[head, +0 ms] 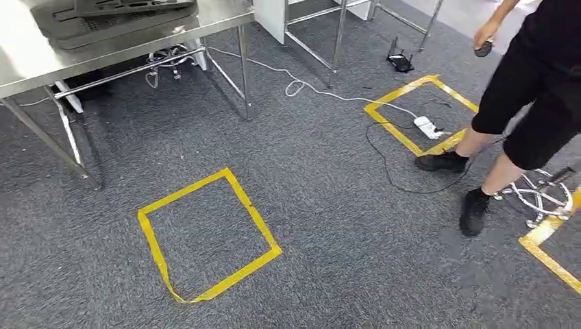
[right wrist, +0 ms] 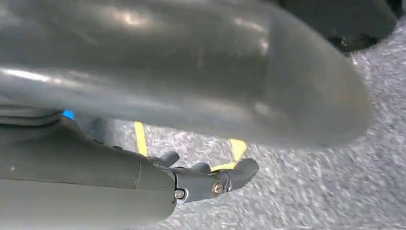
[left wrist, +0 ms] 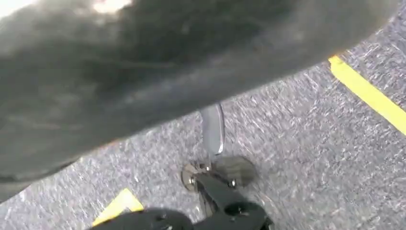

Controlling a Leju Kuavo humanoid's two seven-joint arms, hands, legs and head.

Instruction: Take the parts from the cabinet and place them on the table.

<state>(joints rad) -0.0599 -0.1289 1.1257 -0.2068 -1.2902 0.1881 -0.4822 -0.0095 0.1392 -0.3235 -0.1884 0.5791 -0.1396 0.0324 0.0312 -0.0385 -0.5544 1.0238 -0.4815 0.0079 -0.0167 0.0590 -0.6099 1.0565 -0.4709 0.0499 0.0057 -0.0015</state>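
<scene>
A steel table (head: 20,68) stands at the far left, with dark grey moulded trays (head: 116,17) lying on its top. My right hand (right wrist: 210,179) hangs over the grey carpet, its dark fingers (right wrist: 239,172) stretched out with nothing between them. My left hand (left wrist: 225,206) also hangs near the floor, blurred, and its dark fingers hold nothing that I can see. No cabinet is in sight.
A person in black shorts (head: 527,103) stands at the right, a small dark object (head: 484,48) in one hand. Yellow tape squares (head: 205,233) (head: 418,113) mark the carpet. A white power strip (head: 428,127) and cables lie ahead, with table legs (head: 244,75) beside them.
</scene>
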